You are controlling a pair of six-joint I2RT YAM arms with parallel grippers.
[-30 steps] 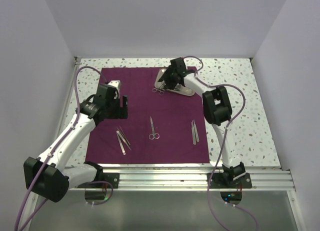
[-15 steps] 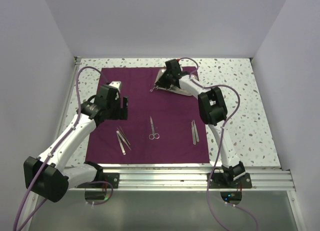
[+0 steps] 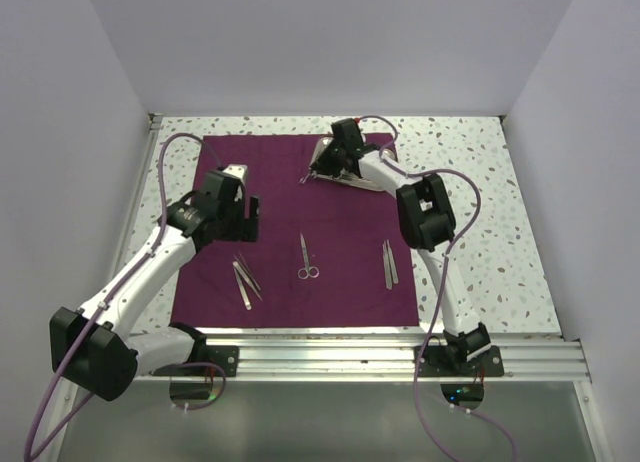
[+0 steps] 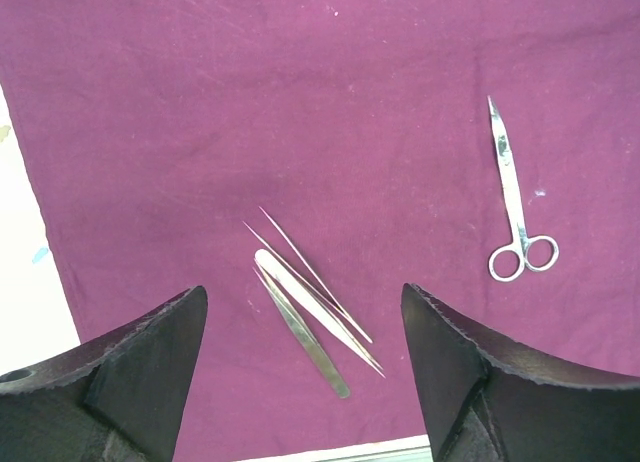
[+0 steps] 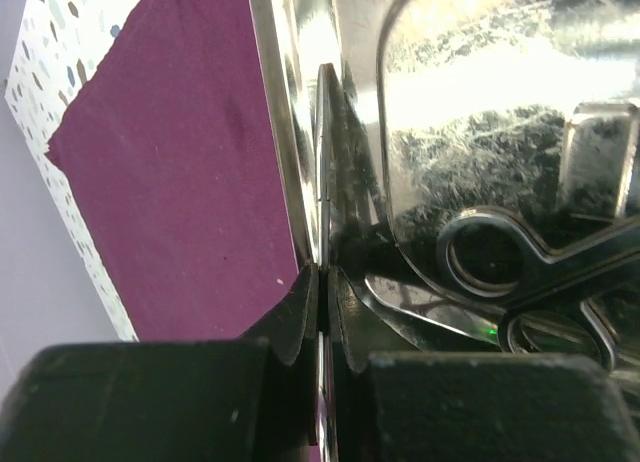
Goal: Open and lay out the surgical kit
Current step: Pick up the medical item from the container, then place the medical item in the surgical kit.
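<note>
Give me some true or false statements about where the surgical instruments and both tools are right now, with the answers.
1. The purple cloth lies spread flat on the table. True.
2. The left tool grips tweezers. False: it is open and empty above the left tweezers.
3. The scissors lie on the cloth between the left tweezers and the right tweezers. True.
4. The right tool hangs open over the scissors. False: it is shut on a slim instrument at the steel tray's rim.

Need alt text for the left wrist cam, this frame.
Looking down on a dark purple cloth, a cluster of slim silver tweezers lies between the two black fingers of the open left tool. Ring-handled scissors lie apart to the right, rings toward the bottom of the frame. A strip of pale table shows at left.
</note>
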